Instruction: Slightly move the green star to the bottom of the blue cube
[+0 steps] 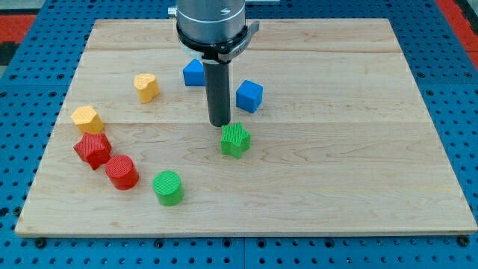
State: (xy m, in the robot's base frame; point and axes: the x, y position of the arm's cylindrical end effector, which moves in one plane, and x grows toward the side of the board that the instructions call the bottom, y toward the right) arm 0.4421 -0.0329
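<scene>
The green star [235, 140] lies near the middle of the wooden board [358, 149]. The blue cube [249, 96] sits just above it and slightly to the view's right. My tip [219, 123] is at the end of the dark rod, just above and left of the green star, very close to it or touching it. The tip is to the left of and below the blue cube.
A second blue block [194, 73] lies left of the rod. A yellow block [146, 87] and another yellow block [87, 119] lie at left. A red star [92, 149], a red cylinder [122, 172] and a green cylinder [168, 187] lie at lower left.
</scene>
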